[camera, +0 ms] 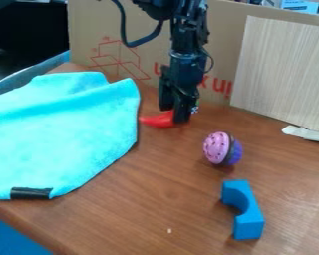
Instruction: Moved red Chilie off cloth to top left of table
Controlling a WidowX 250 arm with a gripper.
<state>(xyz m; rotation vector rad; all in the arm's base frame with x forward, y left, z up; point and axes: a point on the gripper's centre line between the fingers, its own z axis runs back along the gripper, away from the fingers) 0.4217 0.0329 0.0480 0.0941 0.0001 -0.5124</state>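
Observation:
The gripper (174, 113) hangs low over the back of the table, to the right of the cloth. At its lower end is the red chili (157, 120), lying sideways with its tapered end to the left, close to the cloth's right edge. The gripper hides the chili's right end; whether it holds the chili cannot be told. A bright turquoise cloth (62, 134) spreads over the left part of the wooden table (142, 214), and the chili is outside it.
A pink and purple ball (217, 148) sits right of the gripper, and a blue arch-shaped block (247, 219) lies nearer the front. Cardboard (219, 60) stands behind the arm, with a pale wood-grain panel (282, 74) at right. A torn white strip (306, 134) lies below the panel.

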